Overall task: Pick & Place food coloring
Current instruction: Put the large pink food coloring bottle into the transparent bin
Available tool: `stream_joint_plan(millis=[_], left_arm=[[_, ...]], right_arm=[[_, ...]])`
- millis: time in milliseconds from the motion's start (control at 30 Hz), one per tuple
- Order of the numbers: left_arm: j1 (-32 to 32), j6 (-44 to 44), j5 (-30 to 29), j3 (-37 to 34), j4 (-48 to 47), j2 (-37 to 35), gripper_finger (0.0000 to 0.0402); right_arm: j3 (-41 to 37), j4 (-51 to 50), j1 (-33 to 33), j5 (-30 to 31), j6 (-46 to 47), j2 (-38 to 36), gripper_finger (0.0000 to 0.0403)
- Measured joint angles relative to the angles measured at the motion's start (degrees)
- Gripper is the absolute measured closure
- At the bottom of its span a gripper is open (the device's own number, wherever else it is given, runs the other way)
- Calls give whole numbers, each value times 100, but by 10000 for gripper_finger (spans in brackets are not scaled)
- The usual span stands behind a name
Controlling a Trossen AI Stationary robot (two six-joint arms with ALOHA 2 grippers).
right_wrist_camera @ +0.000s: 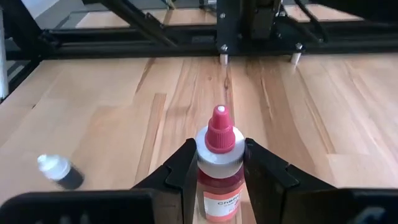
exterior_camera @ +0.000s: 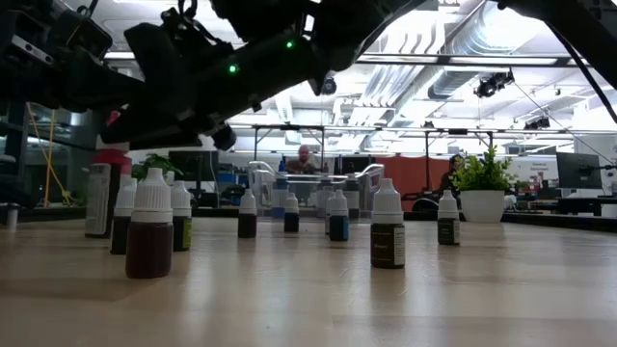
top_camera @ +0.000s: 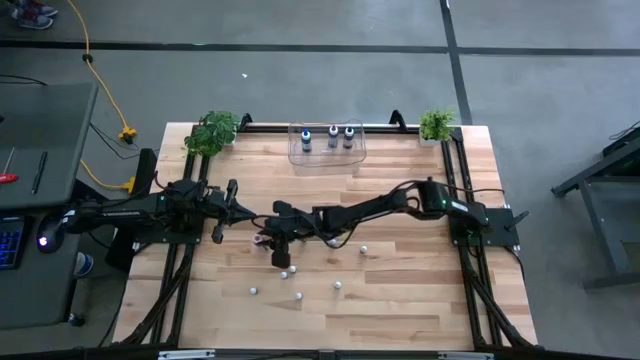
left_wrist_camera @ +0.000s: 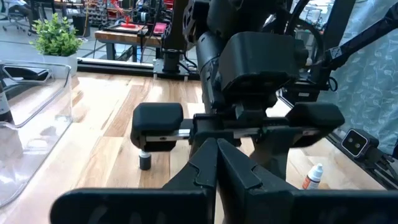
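- We find the right gripper (right_wrist_camera: pixel 216 177) closed on a red-capped food coloring bottle (right_wrist_camera: pixel 219 163), bottle upright between the jaws, long axis vertical.
- The left gripper (left_wrist_camera: pixel 214 163) sits just beside it at mid-table, fingers pressed together, holding nothing.
- Small bottles (top_camera: pixel 337 285) stand scattered nearby.
- Farthest, the clear bin (top_camera: pixel 357 152) holds three bottles.

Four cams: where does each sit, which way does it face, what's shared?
High: overhead, straight down; both arms, bin.
Low: table height, level across bottles into room; arms overhead.
Left wrist: behind shut left tool, faces right arm.
Right wrist: behind right tool clamping red bottle, faces table frame.
Shared: high and left wrist both show the bin.
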Motion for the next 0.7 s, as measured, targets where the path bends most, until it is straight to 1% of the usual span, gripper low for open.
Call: stream_joint_plan(millis=[167,433,567,700], left_arm=[[-1,0,0,2,0,-1,399],[-1,0,-7,0,0,-2,399],[-2,0,-11,0,0,-2,399],[-2,0,-10,2,0,-2,399]], right_arm=[[0,-307,0,23,139,-157,302],[0,-540,-26,367,146,-353,302],[0,-679,-26,409,262,-377,302],[0,-726,-26,676,407,-394,302]])
